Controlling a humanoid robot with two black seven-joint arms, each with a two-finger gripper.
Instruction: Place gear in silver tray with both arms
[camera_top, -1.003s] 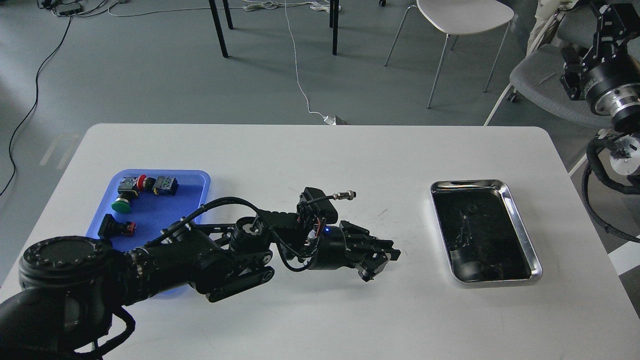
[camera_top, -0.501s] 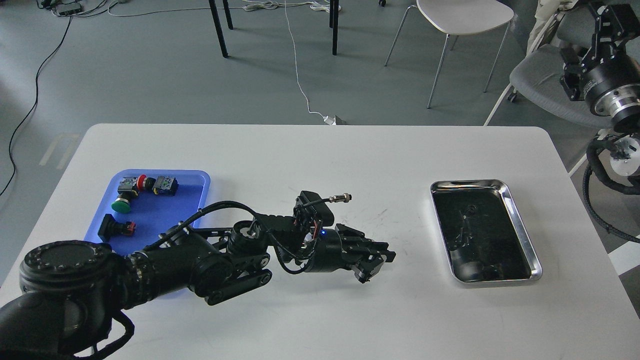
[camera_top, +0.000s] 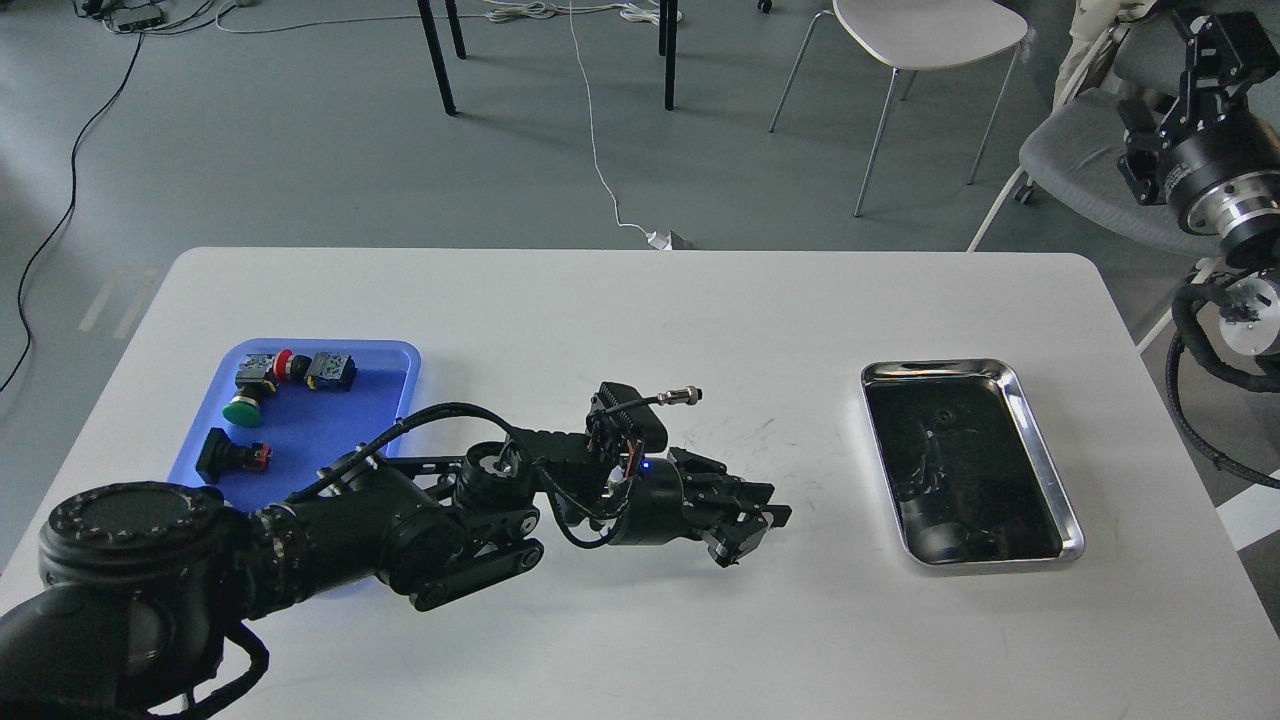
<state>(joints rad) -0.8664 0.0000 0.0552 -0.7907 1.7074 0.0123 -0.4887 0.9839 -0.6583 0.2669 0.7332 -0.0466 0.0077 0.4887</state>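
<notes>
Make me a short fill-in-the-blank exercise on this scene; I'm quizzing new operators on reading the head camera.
1. The silver tray lies on the ____ side of the white table.
2. The push buttons sit in the ____ tray.
3. The left claw hangs over the table between the two ____.
4. The right claw is raised beside a grey ____, off the table.

Missing words: right; blue; trays; chair

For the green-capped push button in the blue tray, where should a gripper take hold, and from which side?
Probably by the dark body behind the cap, coming from above. The green-capped push button lies on its side in the blue tray, cap toward the tray's left rim. Its body runs up toward the red button, so the fingers should close across it, just behind the wide cap; the gap there looks tight.
</notes>
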